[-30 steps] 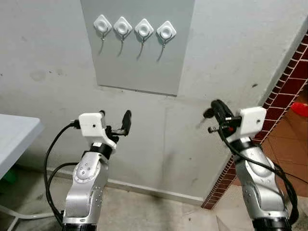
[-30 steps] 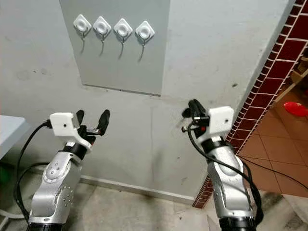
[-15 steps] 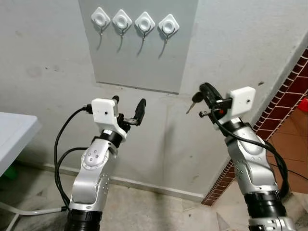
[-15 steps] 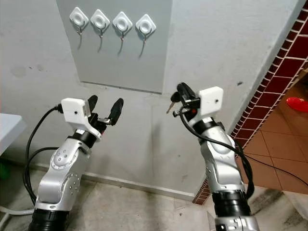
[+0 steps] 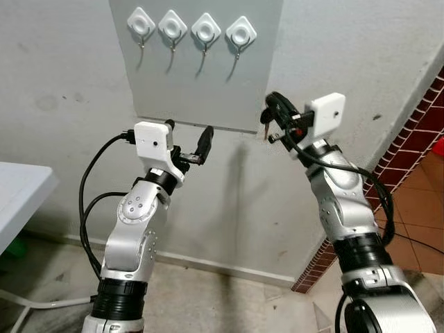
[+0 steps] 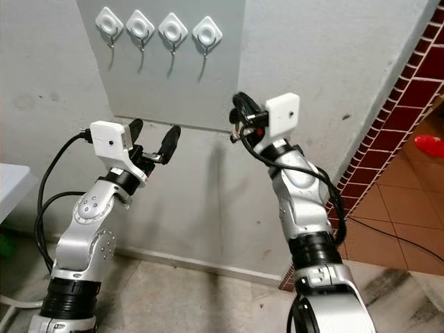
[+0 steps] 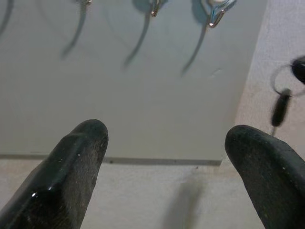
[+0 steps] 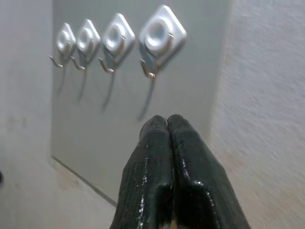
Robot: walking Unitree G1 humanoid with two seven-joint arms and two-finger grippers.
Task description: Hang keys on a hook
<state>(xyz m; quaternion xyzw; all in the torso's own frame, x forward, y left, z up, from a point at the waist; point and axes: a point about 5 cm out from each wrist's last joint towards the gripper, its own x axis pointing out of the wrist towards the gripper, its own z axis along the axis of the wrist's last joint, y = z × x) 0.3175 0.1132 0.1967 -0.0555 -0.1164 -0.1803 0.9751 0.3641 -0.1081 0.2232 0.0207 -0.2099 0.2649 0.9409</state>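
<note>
Four white hooks (image 5: 192, 29) sit in a row on the grey panel (image 5: 201, 90) at the top centre of the head views, each with a small metal prong below it, all bare. The right hand (image 5: 272, 111) is pressed closed on the keys (image 5: 266, 123), which dangle from a ring just below its fingertips, against the lower right corner of the panel. In the right wrist view the two fingers (image 8: 157, 157) meet tip to tip, aimed just under the rightmost hook (image 8: 159, 38); the left wrist view catches the ring and one key (image 7: 281, 107) hanging at its right edge.

Over the last second the right arm has risen and swung inward: the keys were low and well right of the panel, over bare wall, and now hang at its edge, nearer the hooks though below them. That looks like the approach, with the lift to hook height not yet made. The ring must then be carried over a prong, which calls for fine aim.

The left hand (image 5: 187, 142), fingers spread and empty, has also risen, from mid-frame to just under the panel's bottom edge. The camera has shifted slightly too, the hooks sitting a little higher in frame.
</note>
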